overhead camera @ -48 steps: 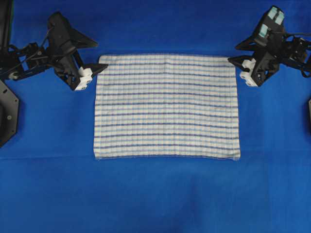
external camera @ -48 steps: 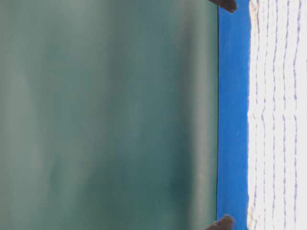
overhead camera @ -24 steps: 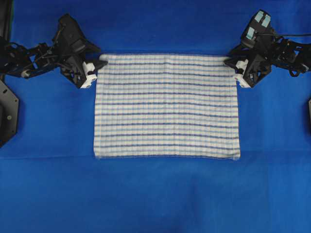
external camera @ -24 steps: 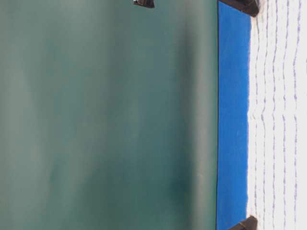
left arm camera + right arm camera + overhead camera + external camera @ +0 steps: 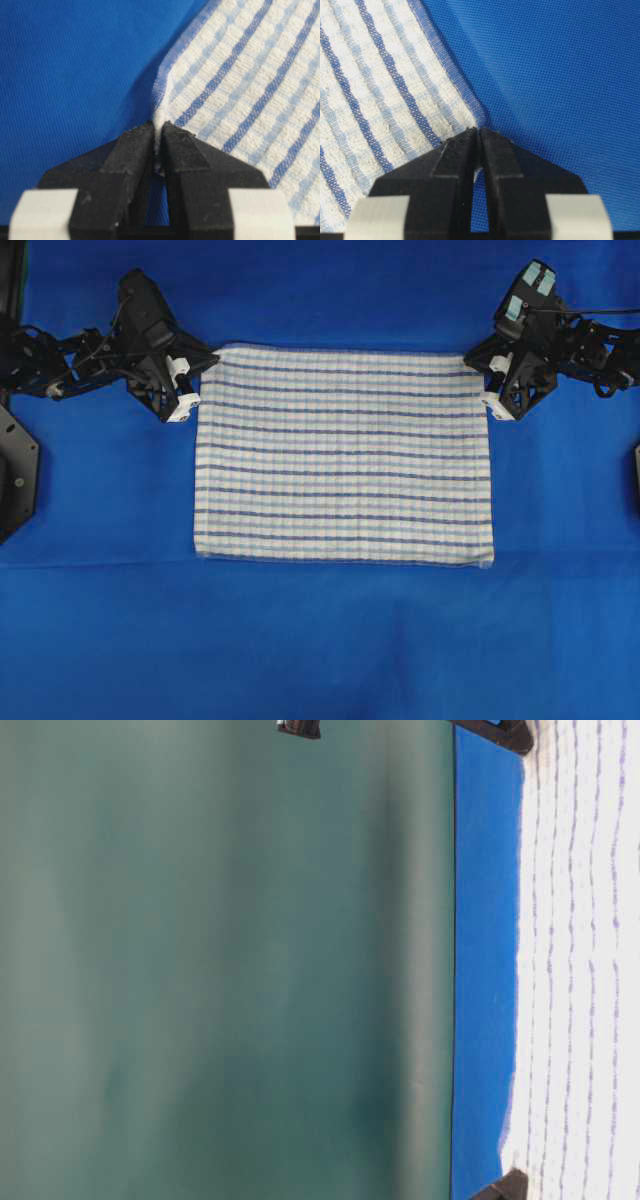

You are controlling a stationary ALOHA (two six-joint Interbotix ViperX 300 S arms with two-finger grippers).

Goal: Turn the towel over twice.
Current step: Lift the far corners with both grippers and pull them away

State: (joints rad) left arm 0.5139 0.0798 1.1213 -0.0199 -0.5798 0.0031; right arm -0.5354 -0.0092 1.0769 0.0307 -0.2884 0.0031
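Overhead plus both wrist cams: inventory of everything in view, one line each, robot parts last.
towel: 1, white with dark-blue and light-blue stripes, flat at the middle of the sheet, both far corners pinched.
sheet: 1, plain bright blue, spread under the towel and across the table.
backdrop: 1, dull green, behind the table in the table-level view.
left gripper: 1, black with white pads, shut on the towel's far left corner.
right gripper: 1, black with white pads, shut on the towel's far right corner.
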